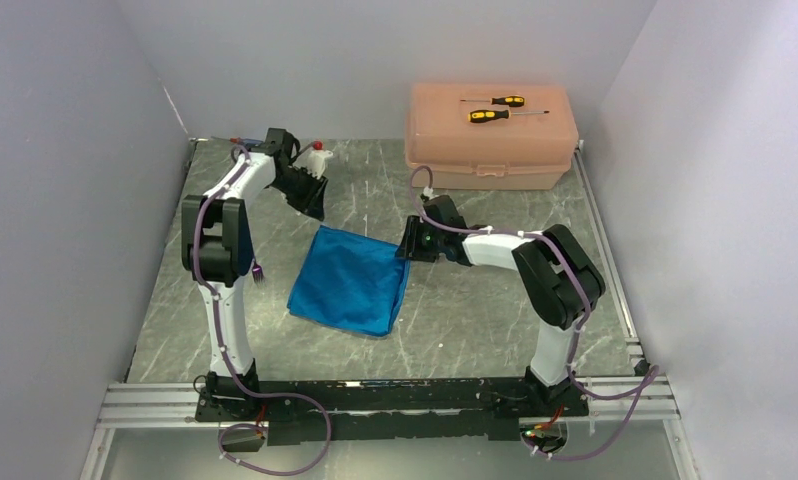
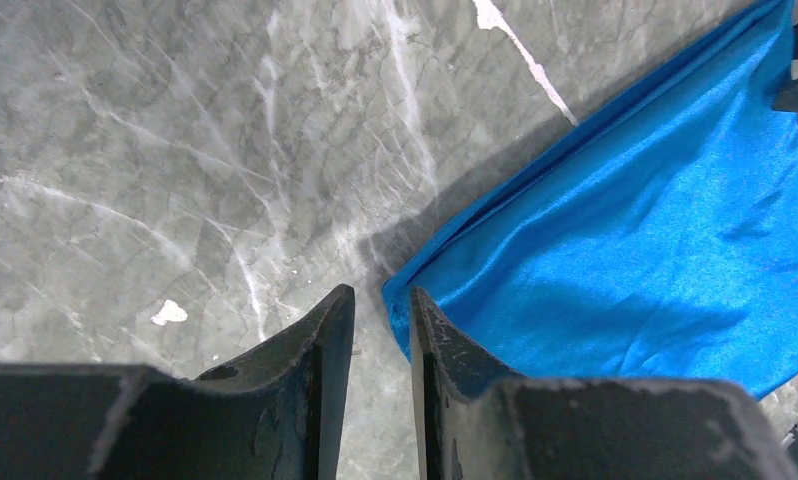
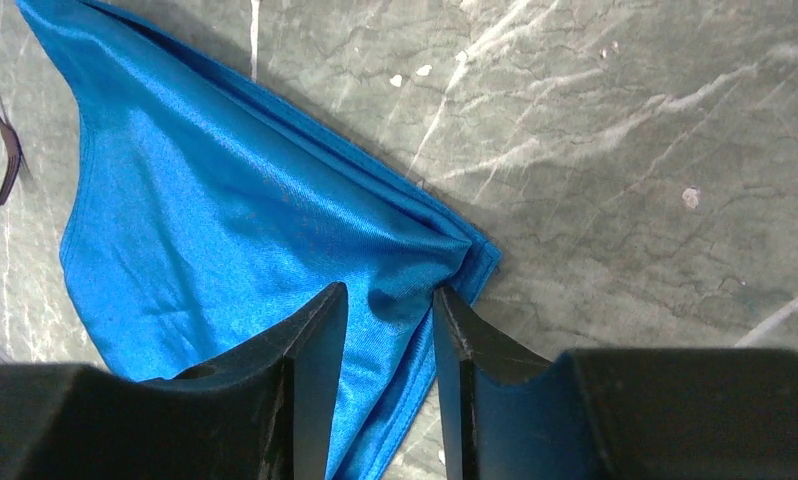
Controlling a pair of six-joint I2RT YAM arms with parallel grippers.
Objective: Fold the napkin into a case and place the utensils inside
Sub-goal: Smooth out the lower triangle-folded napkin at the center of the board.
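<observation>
Napkin [image 1: 350, 280] lies flat at the middle of the worktop [image 1: 475, 330], with a claw at each far corner, I judge to lift that edge for the fold. My left claw [image 2: 382, 300] is narrow beside its corner, clamping nothing. My right claw [image 3: 387, 295] straddles puckered cloth, not yet pinched shut.

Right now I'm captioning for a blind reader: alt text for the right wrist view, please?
The right gripper, open, straddles a corner of a blue napkin on a grey marbled table. A dark fork lies at the left edge.
</observation>
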